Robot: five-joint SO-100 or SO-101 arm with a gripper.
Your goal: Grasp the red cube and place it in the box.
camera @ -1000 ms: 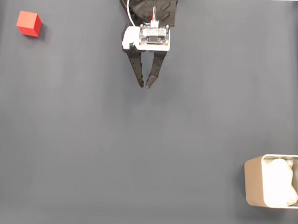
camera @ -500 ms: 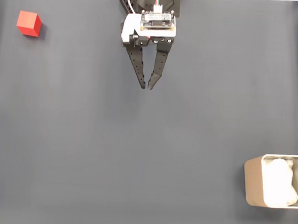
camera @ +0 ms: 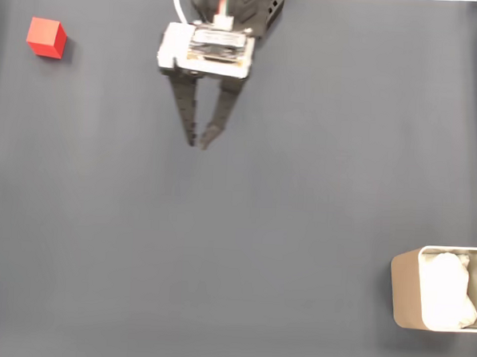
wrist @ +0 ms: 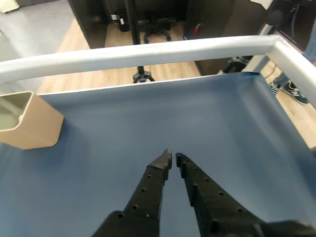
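From the fixed view I see the end effector (camera: 199, 145) near the top centre of the counter (camera: 236, 226), its two black fingers pointing down the picture and drawn almost together, with only a narrow gap at the tips and nothing held between them. The red cube (camera: 46, 37) sits at the top left corner of the dark blue-grey mat, well apart from the end effector, with bare mat between the two. The box (camera: 413, 288) rests at the lower right edge, partly cut off by the picture's border, with a white soft lining (camera: 447, 292) inside it. Nothing stands between the cube and the box except open mat.

My wrist view looks along the fingers (wrist: 157, 180) and shows their tips nearly touching. There I see the box (wrist: 34, 126) at the left as a tan, round-cornered wall. This view also shows a white rail (wrist: 148, 53) along the counter's far edge, wooden floor (wrist: 168, 71) beyond it, a chair base (wrist: 158, 30) and a stand (wrist: 142, 75). At the right edge someone's shoes (wrist: 291, 91) are visible.

I can read no writing or labels anywhere.
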